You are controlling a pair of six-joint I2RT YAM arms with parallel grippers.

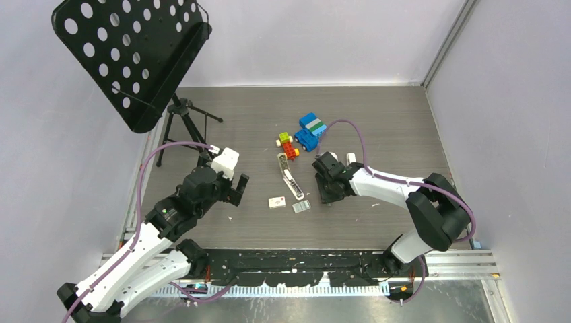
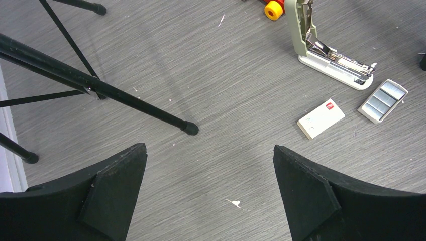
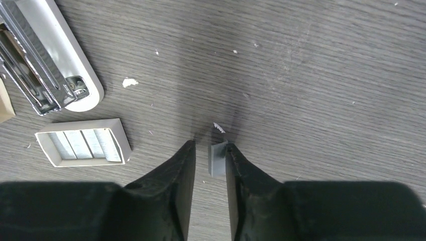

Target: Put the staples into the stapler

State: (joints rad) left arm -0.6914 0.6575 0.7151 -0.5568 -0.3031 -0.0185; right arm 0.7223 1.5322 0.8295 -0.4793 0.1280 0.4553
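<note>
1. The right gripper (image 3: 208, 148) is down low over the table (image 3: 326, 75), fingers drawn close with only a narrow slot between them.
2. The staples (image 3: 218, 159), a small grey strip, sit in that slot against the finger on the right of the wrist view. A sliver of table shows on the strip's other side, so I cannot tell whether it is truly pinched.
3. The stapler (image 3: 45, 60) lies hinged open to the left of that gripper, its metal channel exposed.
4. Just below it is a tray (image 3: 83, 143) with more strips inside.
5. Beside the tray lies a flat white box (image 2: 320, 118) with a red mark.
6. The left gripper (image 2: 211, 191) hangs well off to the left, fingers spread wide, nothing between them, near a black tripod leg (image 2: 125, 100).
</note>
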